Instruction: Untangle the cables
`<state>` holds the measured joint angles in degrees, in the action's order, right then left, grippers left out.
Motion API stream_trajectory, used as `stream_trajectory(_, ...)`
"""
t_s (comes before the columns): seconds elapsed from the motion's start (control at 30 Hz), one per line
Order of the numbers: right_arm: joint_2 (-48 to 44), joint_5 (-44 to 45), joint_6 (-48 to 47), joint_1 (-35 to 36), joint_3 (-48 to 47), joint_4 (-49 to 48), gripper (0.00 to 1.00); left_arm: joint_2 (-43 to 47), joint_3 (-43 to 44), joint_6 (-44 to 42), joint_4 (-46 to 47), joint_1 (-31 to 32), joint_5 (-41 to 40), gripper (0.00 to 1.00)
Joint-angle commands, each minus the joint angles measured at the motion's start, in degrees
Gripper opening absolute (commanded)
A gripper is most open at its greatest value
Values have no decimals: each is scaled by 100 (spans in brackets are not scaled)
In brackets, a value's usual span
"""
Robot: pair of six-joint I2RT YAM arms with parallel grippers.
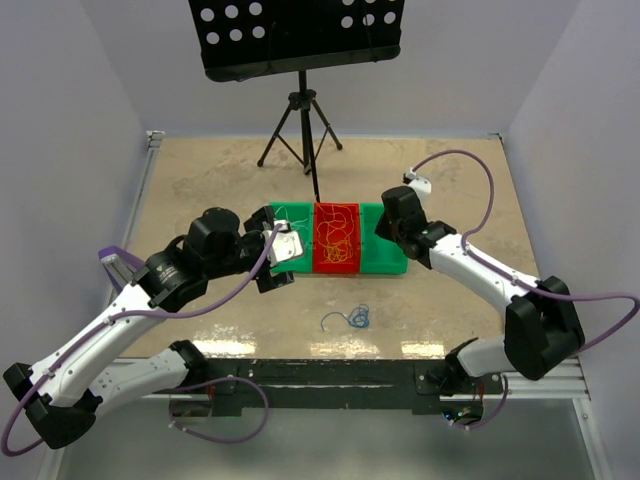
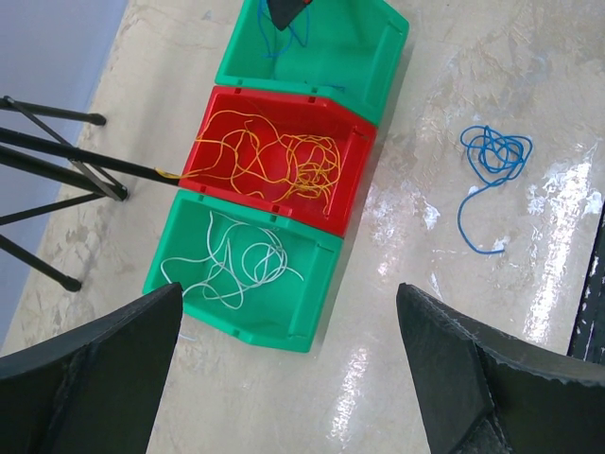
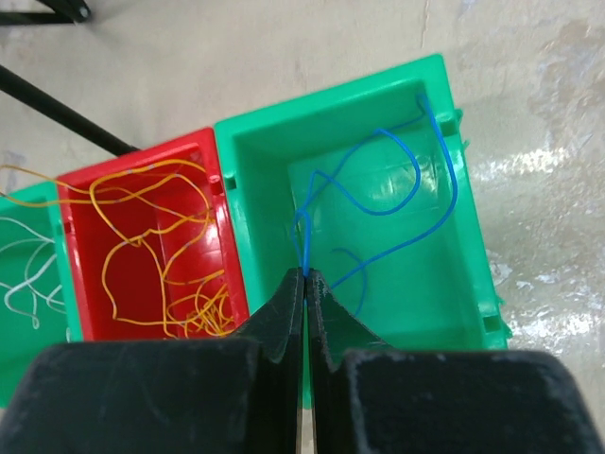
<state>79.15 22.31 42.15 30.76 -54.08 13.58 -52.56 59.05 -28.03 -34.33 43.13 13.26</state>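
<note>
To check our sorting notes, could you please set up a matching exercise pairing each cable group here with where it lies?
Things:
1. white cables
2. yellow-orange cables
3. blue clump
4. blue strand pinched by the right gripper

Places:
A. bare table
B. red bin
C. green bin at the left arm's end
D. green bin at the right arm's end

Pairs: 1-C, 2-B, 3-A, 4-D

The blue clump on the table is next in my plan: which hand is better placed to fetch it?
Left. The left hand is open and empty, the blue clump in its view; the right hand is shut on a blue strand over the green bin.
</note>
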Motion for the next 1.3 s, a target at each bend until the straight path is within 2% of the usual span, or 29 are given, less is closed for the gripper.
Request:
stream_trajectory(0.0,100,-148,109,0,109,-356,0,61,283,122,233,-16,19,100)
stream_trajectory(0.37,785,-34,92,0,179,-699,1,0,388,175,111,-16,19,100)
stream_trajectory(0.4,820,-7,65,-9,170,-682,6,-35,414,175,76,-16,37,100)
stream_trajectory(0.5,611,124,21,0,179,-620,33,-79,441,210,93,-24,37,100)
stream_trajectory(0.53,445,73,13,9,214,-620,38,-79,450,228,110,-24,54,100)
stream_trajectory(0.67,-312,72,-40,0,179,-366,47,-167,555,263,40,-16,11,100)
stream_trajectory(0.83,-909,-103,-23,131,222,47,50,-273,705,368,5,-16,-86,100)
stream_trajectory(0.93,-1489,-139,143,665,564,214,50,-308,775,421,-4,-24,-86,100)
stream_trajectory(1.07,-1816,19,1319,2299,1180,556,52,-317,766,386,14,-24,-113,100)
stream_trajectory(1.13,-1807,-7,1829,2836,1461,689,52,-308,714,325,31,-24,-139,100)
stream_trajectory(1.27,-1991,-95,2375,3365,1726,952,51,-282,678,211,5,-24,-218,100)
